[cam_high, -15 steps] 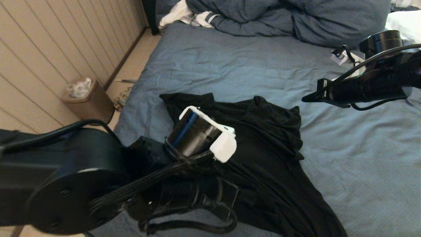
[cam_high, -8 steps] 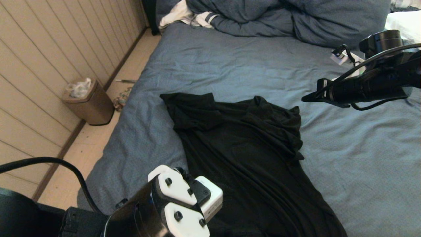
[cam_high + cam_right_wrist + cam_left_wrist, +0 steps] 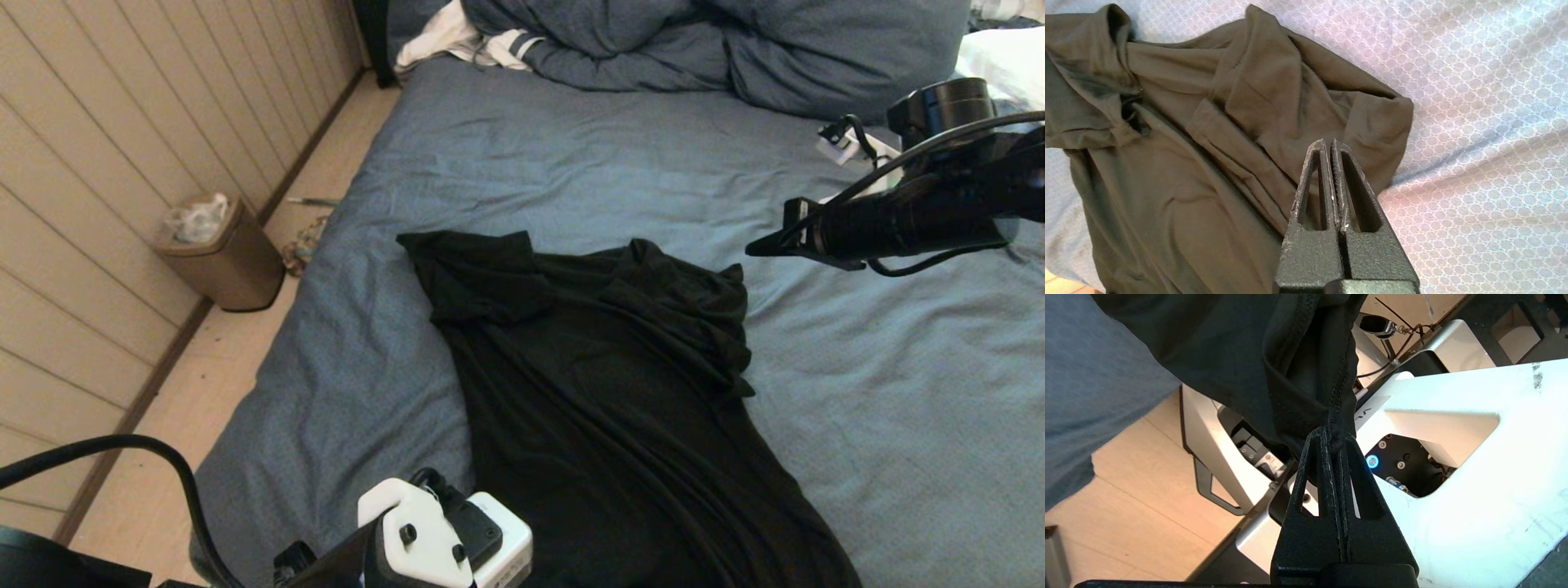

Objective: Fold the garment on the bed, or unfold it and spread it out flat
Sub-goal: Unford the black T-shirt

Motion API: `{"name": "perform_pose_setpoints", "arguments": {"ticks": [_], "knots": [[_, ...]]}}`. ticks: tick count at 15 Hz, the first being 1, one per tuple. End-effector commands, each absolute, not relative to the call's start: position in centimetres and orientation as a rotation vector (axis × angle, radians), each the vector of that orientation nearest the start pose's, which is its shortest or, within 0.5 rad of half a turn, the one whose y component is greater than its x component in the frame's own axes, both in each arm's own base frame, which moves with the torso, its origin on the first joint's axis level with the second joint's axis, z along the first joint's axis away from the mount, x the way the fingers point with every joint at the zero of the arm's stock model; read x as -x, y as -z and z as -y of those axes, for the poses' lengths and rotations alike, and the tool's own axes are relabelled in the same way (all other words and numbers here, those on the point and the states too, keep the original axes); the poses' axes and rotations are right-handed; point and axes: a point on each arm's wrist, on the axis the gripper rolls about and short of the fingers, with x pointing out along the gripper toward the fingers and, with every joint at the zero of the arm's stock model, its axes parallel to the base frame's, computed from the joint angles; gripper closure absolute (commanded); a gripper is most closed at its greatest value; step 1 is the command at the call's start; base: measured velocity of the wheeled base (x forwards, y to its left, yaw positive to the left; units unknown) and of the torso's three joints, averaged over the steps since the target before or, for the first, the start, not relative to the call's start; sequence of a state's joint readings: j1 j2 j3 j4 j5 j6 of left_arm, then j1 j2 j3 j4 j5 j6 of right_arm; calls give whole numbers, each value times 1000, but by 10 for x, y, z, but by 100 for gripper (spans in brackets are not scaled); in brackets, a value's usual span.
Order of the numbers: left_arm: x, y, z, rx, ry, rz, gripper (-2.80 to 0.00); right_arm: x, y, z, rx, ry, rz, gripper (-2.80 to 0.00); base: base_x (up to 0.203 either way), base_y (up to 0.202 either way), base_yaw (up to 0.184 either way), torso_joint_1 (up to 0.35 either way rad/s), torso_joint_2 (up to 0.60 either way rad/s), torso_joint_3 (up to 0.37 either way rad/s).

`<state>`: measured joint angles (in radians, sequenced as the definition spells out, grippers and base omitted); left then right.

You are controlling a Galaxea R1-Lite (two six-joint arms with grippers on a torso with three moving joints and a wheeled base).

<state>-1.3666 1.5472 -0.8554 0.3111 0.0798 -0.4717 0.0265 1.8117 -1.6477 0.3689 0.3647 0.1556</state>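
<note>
Left gripper (image 3: pixel 1334 435) — fingers pressed together, pinching a stitched hem of the black T-shirt (image 3: pixel 604 384). In the left wrist view the cloth hangs bunched from the fingertips, with the robot's white base (image 3: pixel 1474 465) and the pale wood floor (image 3: pixel 1143 502) behind it. In the head view only the white wrist housing of the left arm (image 3: pixel 433 539) shows, at the near edge, just left of the shirt's near end and over the near edge of the bed.

Right gripper (image 3: pixel 1328 143) — fingers closed on each other, nothing between them. It hangs above the bed at the right, pointing left toward the shirt's far right sleeve and clear of the cloth; in the head view its tip (image 3: pixel 755 247) sits just right of that sleeve.

T-shirt: plain black side up, no print visible. It lies on the bed's slate-blue sheet (image 3: pixel 898 408) in the near middle, collar end far, body running toward the near edge. The far left sleeve is spread flat; the far right shoulder is rumpled in folds. Long creases run down the body.

Outward: bulky blue-grey duvet (image 3: pixel 718 49) heaped at the far end, a white cloth with dark stripes (image 3: pixel 473 37) at its left, a white pillow (image 3: pixel 1004 53) at far right. Left of the bed, on the floor by the panelled wall (image 3: pixel 106 122), stands a brown waste bin (image 3: pixel 220 253).
</note>
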Motion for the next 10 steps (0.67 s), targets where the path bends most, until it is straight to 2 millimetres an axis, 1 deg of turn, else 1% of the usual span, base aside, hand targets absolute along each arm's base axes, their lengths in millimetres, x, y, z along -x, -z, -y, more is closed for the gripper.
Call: {"name": "perform_pose_setpoints", "arguments": {"ticks": [1,4,5,7,10], "knots": [[-44,-144,229,-378,925,-1086,0,-344,-284,-18,-241,-344,-565,0,0,0,0,0,0,0],[-47,-137,240,-384,907,-1095,0,-344,-284,-18,-241,-346,-566,0,0,0,0,0,0,0],[-54,-140,246,-351,898,-1075,0,-344,-284,-18,-241,-346,-565,0,0,0,0,0,0,0],[-75,-156,260,-251,887,-996,0,-344,-283,-18,-241,-345,-568,0,0,0,0,0,0,0],[-104,-187,272,-169,880,-886,0,-342,-284,-19,-241,-347,-567,0,0,0,0,0,0,0]]}}
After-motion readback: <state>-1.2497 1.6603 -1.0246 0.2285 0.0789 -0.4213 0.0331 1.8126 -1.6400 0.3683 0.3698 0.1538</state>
